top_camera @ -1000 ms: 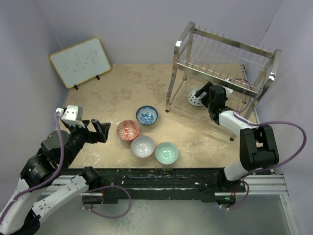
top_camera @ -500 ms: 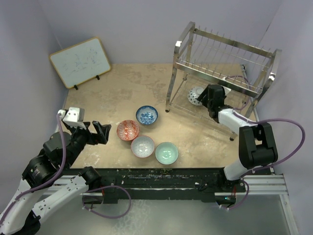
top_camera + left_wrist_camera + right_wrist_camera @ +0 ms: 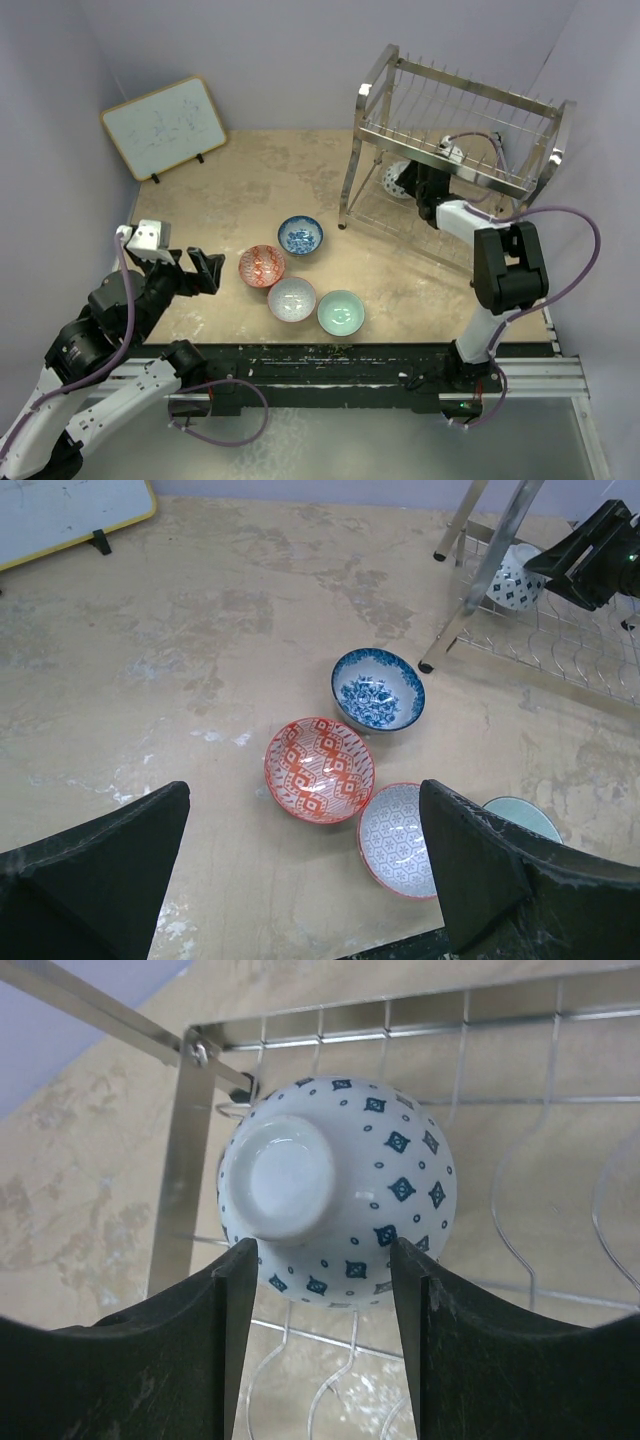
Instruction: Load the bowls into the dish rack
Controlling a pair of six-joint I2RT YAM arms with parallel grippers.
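**A:** Right wrist view, what did we have?
**B:** White bowl with blue diamonds (image 3: pixel 390 1170), foot toward us, on the dish rack (image 3: pixel 190 1110) lower tier, far right. The right gripper (image 3: pixel 322 1250) jaws flanked it; gripping or not, I couldn't tell.
**A:** And the left gripper (image 3: pixel 205 268)?
**B:** Spread wide, empty, near left, beside the red-orange bowl (image 3: pixel 319 769) on the table (image 3: pixel 150 630).

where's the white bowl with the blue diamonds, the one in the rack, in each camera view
top external: the white bowl is right of centre in the upper half, below the rack's top tier.
left wrist: top right corner, just behind a rack leg.
right wrist: centre of the frame, its foot toward the camera.
shared landmark: the dish rack's lower wire shelf, seen around the bowl in all three.
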